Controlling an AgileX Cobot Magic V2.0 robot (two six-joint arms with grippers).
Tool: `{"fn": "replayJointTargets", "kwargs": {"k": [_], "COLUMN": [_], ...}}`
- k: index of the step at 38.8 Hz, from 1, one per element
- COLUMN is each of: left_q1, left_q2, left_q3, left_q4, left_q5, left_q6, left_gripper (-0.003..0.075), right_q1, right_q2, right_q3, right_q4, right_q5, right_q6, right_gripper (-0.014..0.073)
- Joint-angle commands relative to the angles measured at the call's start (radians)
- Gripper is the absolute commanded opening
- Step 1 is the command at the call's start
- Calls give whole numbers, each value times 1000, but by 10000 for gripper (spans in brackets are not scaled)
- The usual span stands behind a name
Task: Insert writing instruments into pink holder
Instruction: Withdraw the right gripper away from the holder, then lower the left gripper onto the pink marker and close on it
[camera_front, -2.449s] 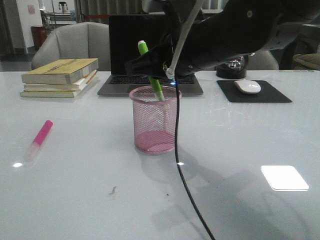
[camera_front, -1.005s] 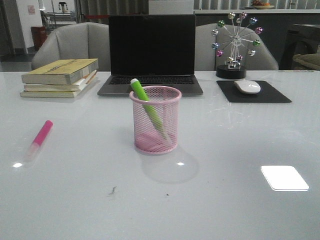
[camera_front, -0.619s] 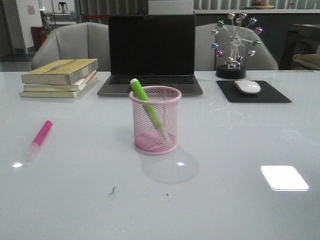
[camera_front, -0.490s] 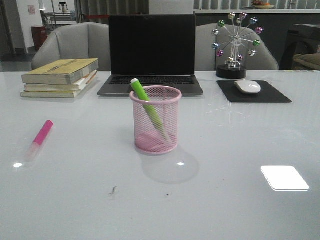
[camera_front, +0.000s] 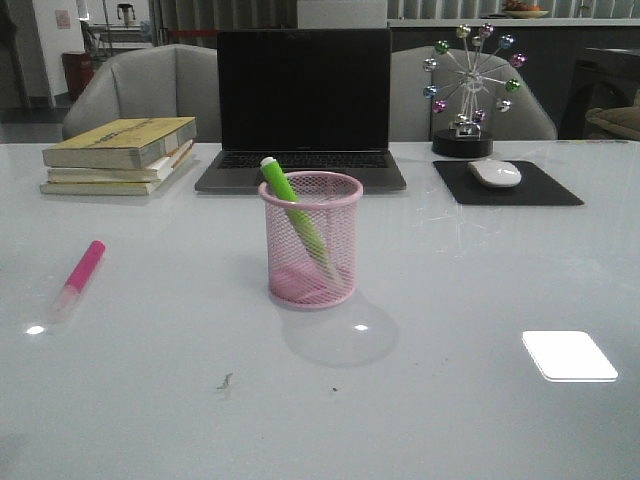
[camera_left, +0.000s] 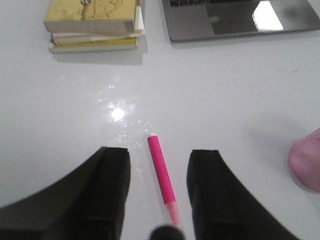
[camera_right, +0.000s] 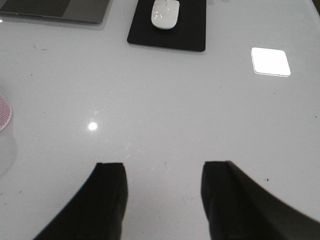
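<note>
Left gripper (camera_left: 159, 200) hangs above the table (camera_front: 150, 400) near its left side, fingers (camera_left: 112, 190) about half open, holding nothing; the pink marker lies on the table in the gap between them, not touched as far as the wrist view shows. Right gripper (camera_right: 162, 200) part open and also empty, over bare table on the right. Neither arm shows in the front view.

Pink marker (camera_front: 81, 275) lies flat on the left of the table, well apart from the holder, pink body pointing far, whitish cap end nearer the camera. A bright rectangular light reflection (camera_front: 568, 355) sits on the near right of the table.

Pink holder (camera_front: 310, 240) stands upright at table centre. Green marker (camera_front: 293, 212) is inside it, tilted, top end leaning left over the rim, lower end down toward the right of the base.

Farther back: stack of books (camera_front: 120, 155) at far left, open laptop (camera_front: 303, 105) with dark screen behind the holder, white mouse (camera_front: 495, 173) on a black mousepad (camera_front: 545, 188) at right, and a desk ornament with coloured balls (camera_front: 470, 85) behind that. Chairs (camera_front: 150, 90) beyond the table.
</note>
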Motion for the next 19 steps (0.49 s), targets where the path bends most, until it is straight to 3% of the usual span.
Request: {"fn": "replayJointTargets", "kwargs": {"k": [1, 9, 19], "left_q1": [-6, -6, -6], "left_q2": [111, 343, 535], "left_q3": [-166, -390, -553], "left_q4": [-47, -58, -58], "left_q5": [97, 309, 400], "left_q6": [-10, -51, -104], "left_gripper": [344, 344, 344], "right_q1": [-5, -5, -5], "right_q2": [-9, -9, -9], "right_q3": [-28, -28, -28], "right_q4": [-1, -1, -1], "right_q5": [-50, -48, -40], "right_q6": [-10, -10, -10], "right_gripper": [450, 450, 450]}}
